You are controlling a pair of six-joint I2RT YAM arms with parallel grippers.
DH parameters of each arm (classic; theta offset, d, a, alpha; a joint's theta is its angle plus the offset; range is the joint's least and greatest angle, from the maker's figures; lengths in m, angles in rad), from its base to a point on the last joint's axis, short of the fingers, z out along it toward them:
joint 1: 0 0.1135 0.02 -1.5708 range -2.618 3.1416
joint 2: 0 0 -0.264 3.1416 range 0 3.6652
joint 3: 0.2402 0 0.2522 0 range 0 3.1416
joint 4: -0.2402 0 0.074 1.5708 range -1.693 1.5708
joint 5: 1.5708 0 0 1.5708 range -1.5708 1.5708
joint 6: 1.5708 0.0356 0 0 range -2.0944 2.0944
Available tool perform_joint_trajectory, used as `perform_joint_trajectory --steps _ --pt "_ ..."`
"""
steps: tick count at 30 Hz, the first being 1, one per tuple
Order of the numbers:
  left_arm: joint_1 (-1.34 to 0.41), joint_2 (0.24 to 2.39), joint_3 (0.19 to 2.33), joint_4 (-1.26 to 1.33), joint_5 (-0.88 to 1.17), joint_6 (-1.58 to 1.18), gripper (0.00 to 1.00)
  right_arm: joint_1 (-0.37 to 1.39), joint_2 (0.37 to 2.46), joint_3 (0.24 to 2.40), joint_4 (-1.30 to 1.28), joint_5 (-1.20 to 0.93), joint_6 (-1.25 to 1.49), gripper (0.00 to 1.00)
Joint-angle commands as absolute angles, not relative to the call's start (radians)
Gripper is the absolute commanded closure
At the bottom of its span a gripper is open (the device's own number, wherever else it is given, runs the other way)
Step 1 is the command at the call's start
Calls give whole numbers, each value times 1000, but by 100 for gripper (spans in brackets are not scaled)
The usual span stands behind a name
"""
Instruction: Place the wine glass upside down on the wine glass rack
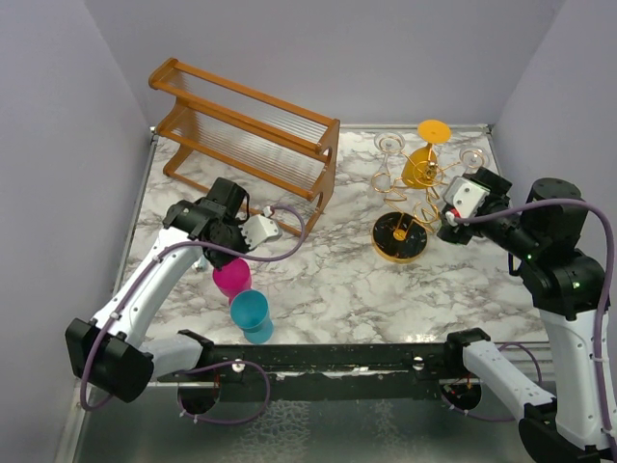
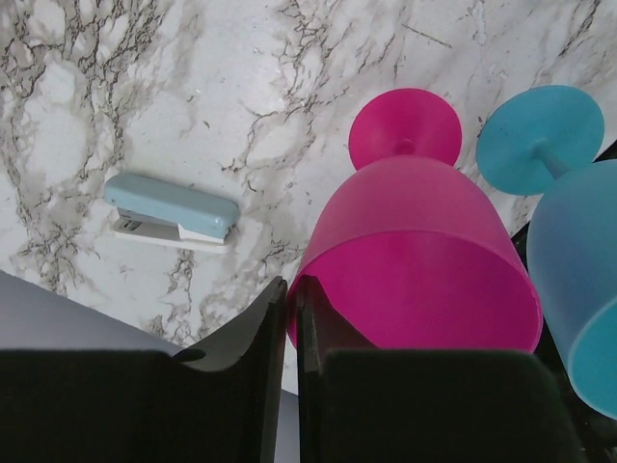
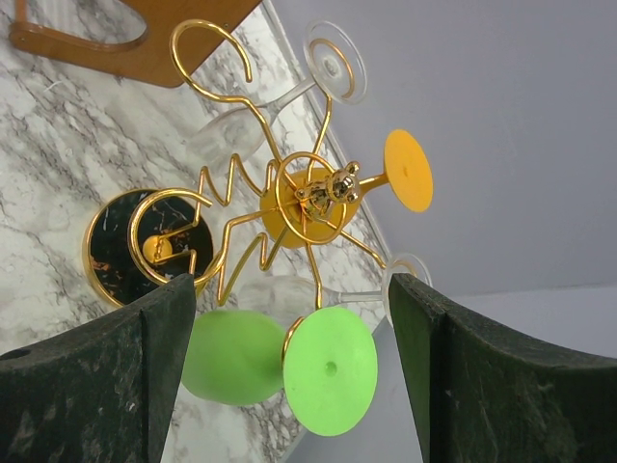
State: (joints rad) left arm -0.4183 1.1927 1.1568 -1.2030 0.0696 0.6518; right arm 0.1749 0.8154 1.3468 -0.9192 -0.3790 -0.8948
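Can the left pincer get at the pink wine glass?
Likely yes: the left pincer sits at the rim of the pink wine glass, seemingly pinching its wall; the teal wine glass stands beside, not between.

White marble-look table. Going by the overhead view, the brown wooden slatted shelf stands at 11 o'clock. The gold wire wine glass rack sits on its round black base at about 2. The pink wine glass stands upright at 8, with the blue wine glass just beside it toward 7. In the left wrist view, a light blue stapler lies flat at the pink one's 9 o'clock.
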Motion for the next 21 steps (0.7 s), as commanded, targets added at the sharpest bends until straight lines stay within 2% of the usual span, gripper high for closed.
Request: perform_joint_trajectory --steps 1,4,11,21 --pt "-413 1214 1163 -1195 21 689 92 170 808 1340 -908 -379 -901 19" --pt "-413 1238 1181 -1195 -22 693 100 170 810 1343 -910 -379 -901 19" --pt "-413 1296 1282 -1194 -125 687 100 170 821 1363 -897 -367 -879 19" --pt "-413 1290 1441 -1162 -69 677 100 170 861 1349 -780 -194 -804 18"
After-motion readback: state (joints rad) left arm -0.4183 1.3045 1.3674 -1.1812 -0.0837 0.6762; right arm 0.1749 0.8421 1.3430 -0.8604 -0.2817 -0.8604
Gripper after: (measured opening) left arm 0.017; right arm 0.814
